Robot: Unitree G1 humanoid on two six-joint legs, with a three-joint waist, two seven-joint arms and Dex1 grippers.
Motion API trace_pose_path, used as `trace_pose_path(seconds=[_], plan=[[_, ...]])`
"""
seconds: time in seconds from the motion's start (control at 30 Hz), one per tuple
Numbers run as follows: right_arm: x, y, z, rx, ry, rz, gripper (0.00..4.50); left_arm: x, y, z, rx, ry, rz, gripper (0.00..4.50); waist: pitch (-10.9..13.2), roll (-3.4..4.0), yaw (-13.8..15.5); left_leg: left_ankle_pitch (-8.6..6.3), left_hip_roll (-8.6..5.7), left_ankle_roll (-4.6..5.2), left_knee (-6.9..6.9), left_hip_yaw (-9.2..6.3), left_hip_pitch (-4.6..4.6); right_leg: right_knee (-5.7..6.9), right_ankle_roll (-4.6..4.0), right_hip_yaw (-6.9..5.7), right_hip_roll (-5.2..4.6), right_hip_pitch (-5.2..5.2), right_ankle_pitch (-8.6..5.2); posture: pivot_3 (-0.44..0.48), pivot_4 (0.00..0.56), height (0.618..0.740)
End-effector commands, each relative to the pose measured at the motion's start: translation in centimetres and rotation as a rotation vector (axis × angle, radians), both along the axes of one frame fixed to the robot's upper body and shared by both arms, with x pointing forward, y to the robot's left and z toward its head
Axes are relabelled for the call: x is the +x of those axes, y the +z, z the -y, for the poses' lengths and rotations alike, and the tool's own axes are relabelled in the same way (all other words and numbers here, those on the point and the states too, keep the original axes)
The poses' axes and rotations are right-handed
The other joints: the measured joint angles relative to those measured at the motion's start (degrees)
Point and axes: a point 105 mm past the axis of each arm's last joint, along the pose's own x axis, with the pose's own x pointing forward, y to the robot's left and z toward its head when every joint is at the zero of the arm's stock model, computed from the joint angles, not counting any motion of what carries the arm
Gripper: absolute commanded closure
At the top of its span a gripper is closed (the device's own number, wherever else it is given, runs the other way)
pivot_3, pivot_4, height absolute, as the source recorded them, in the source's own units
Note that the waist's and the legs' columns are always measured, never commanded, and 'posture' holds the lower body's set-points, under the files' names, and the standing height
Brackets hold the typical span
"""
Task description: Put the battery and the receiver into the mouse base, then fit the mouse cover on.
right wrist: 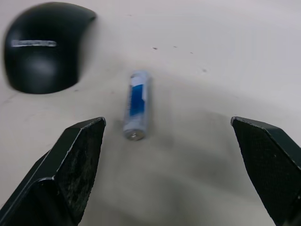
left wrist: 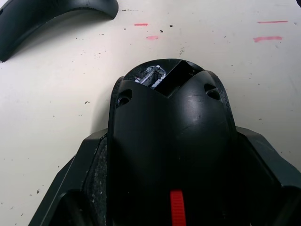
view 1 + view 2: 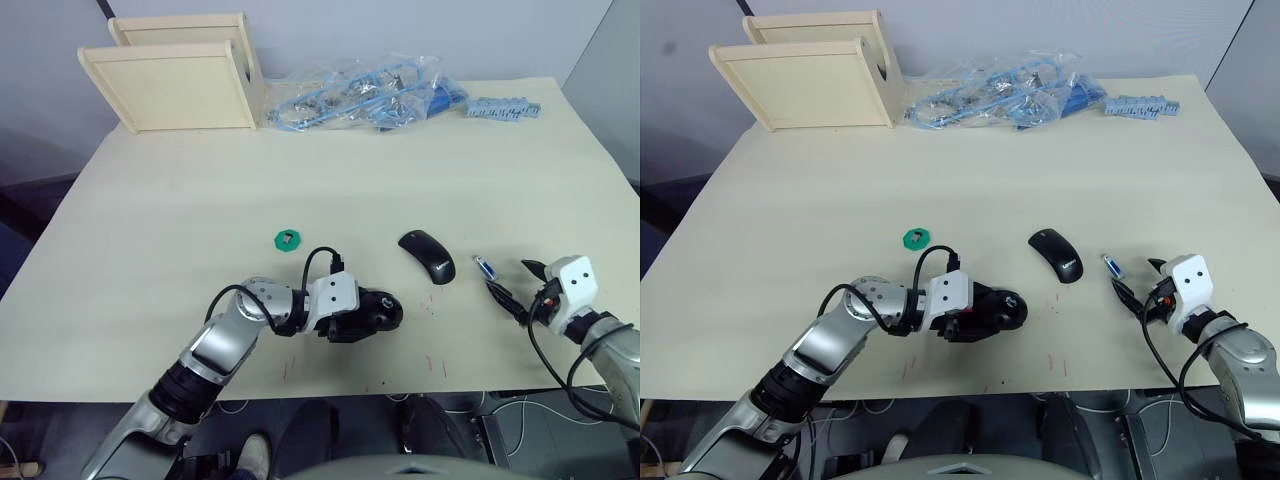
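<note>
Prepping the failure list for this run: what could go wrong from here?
1. The battery is a bare cylinder lying on the table; the open right gripper could nudge it and set it rolling while closing.
2. The mouse cover lies close beside the battery, so a wide approach may bump it.
3. The left gripper clamps the mouse base along its sides; a shift there could misalign the battery slot.
</note>
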Motion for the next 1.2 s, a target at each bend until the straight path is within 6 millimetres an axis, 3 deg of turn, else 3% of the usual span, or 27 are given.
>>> trace_pose_path(seconds=[0.03, 0.73, 0.8, 0.9, 0.97, 1.1, 1.13, 1.2], plan=[[0.3, 0.3, 0.3, -0.022, -0.036, -0.007, 0.00, 0.1, -0.8, -0.5, 0.034, 0.014, -0.019, 1.54, 0.0, 0.00, 0.0, 0.00, 0.00, 0.00, 0.00, 0.00, 0.00, 0.00, 0.00, -0.01, 0.01, 0.00, 0.00, 0.000, 0.150, 0.740], [0.7, 1.0, -1.5, -0.025, 0.081, -0.062, 0.00, -0.1, -1.0, -0.6, 0.046, 0.005, -0.032, 1.54, 0.0, 0.00, -0.1, 0.00, 0.00, 0.00, 0.03, 0.00, 0.00, 0.00, 0.00, 0.01, 0.08, 0.00, 0.00, 0.000, 0.150, 0.740], [0.7, 1.1, -1.5, -0.026, 0.079, -0.055, 0.42, -0.1, -1.1, -0.6, 0.046, 0.005, -0.032, 1.54, 0.0, 0.00, -0.1, 0.00, 0.00, 0.00, 0.03, -0.01, 0.00, 0.00, 0.00, 0.00, 0.08, 0.00, 0.00, 0.000, 0.150, 0.740], [0.7, 1.2, -1.4, -0.031, 0.079, -0.049, 1.49, -0.2, -1.1, -0.6, 0.046, 0.005, -0.033, 1.54, 0.0, 0.00, -0.1, 0.00, 0.01, 0.00, 0.03, -0.02, -0.01, 0.00, -0.01, 0.00, 0.09, 0.00, 0.00, 0.000, 0.150, 0.740], [0.6, 1.2, -1.4, -0.037, 0.078, -0.045, 2.62, -0.2, -1.2, -0.6, 0.045, 0.006, -0.034, 1.54, 0.0, -0.01, -0.1, 0.00, 0.01, 0.00, 0.03, -0.01, -0.01, -0.01, -0.01, 0.01, 0.09, 0.00, 0.00, 0.000, 0.150, 0.740], [0.6, 1.3, -1.2, -0.039, 0.077, -0.032, 4.11, -0.1, -1.2, -0.6, 0.046, 0.007, -0.034, 1.54, 0.0, 0.00, -0.1, 0.00, 0.01, 0.00, 0.03, -0.02, -0.01, -0.01, 0.00, 0.00, 0.09, 0.00, 0.00, 0.000, 0.150, 0.740], [0.5, 1.3, -1.2, -0.041, 0.076, -0.029, 4.42, -0.1, -1.2, -0.6, 0.046, 0.007, -0.033, 1.54, 0.0, -0.01, -0.1, 0.00, 0.01, 0.00, 0.03, -0.02, -0.01, -0.01, 0.00, 0.00, 0.09, 0.00, 0.00, 0.000, 0.150, 0.740], [0.4, 1.5, -1.0, -0.044, 0.077, -0.023, 4.43, -0.1, -1.3, -0.6, 0.048, 0.006, -0.033, 1.54, 0.0, -0.01, -0.1, 0.00, 0.01, 0.00, 0.03, -0.01, -0.02, -0.01, 0.00, 0.00, 0.09, 0.00, 0.00, 0.000, 0.150, 0.740]])
